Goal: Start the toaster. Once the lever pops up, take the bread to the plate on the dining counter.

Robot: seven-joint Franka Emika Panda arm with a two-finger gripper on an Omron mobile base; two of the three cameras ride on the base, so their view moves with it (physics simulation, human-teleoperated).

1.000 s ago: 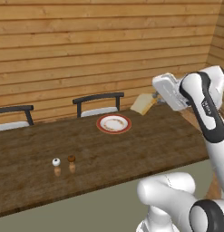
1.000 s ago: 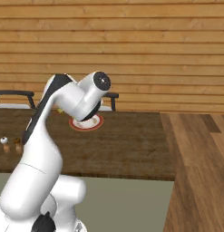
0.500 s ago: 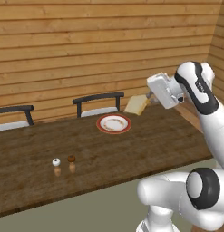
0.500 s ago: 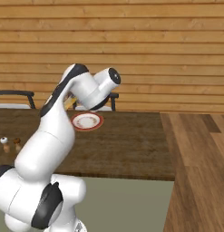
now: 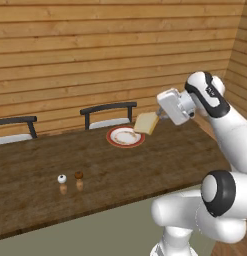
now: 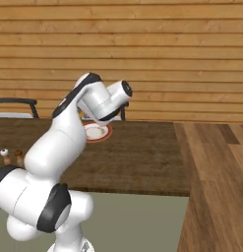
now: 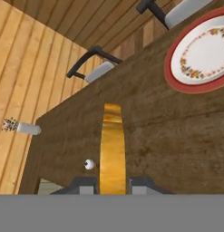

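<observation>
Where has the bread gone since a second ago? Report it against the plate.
Yes. In the left base view the bread has travelled left, reaching the plate's right rim.

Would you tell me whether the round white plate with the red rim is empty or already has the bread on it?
Empty. The red-rimmed white plate lies bare on the dark wood counter, while the gripper holds the yellow-crusted bread slice above its edge.

gripper [image 5: 156,118] w/ bread [image 5: 146,123] moved left & lower, now at plate [image 5: 125,136] edge.

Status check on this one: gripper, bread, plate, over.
Gripper shut on bread, held in air by plate. Plate bare on dining counter. Nothing between bread and plate.
</observation>
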